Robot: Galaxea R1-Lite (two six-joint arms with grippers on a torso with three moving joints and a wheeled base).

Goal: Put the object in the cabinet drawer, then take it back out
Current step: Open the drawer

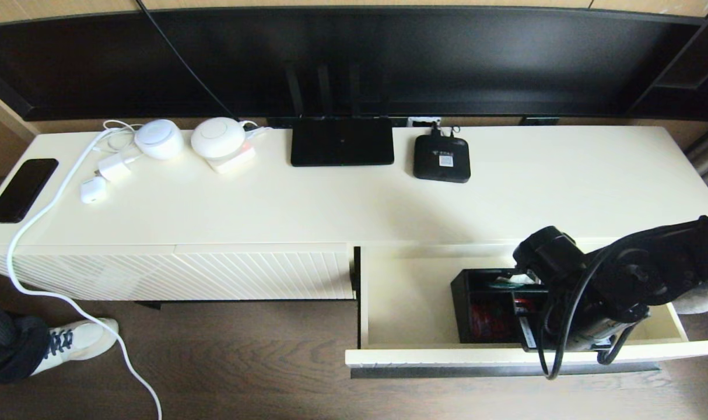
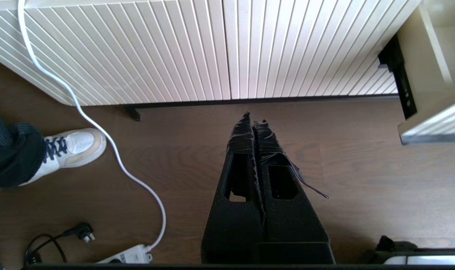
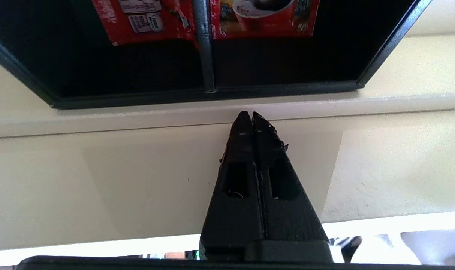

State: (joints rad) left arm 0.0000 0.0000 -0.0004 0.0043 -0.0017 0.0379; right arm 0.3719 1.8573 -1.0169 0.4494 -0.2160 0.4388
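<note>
organizer box point(image 1: 487, 309) in open drawer point(image 1: 409, 300) — right gripper point(image 3: 249, 117) closed, empty

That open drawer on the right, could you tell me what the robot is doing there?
The organizer box sits inside the open cabinet drawer. The right gripper hovers over the drawer's cream surface just beside the box, fingers shut and holding nothing. The left gripper hangs shut above the wood floor, in front of the ribbed panel.
</note>
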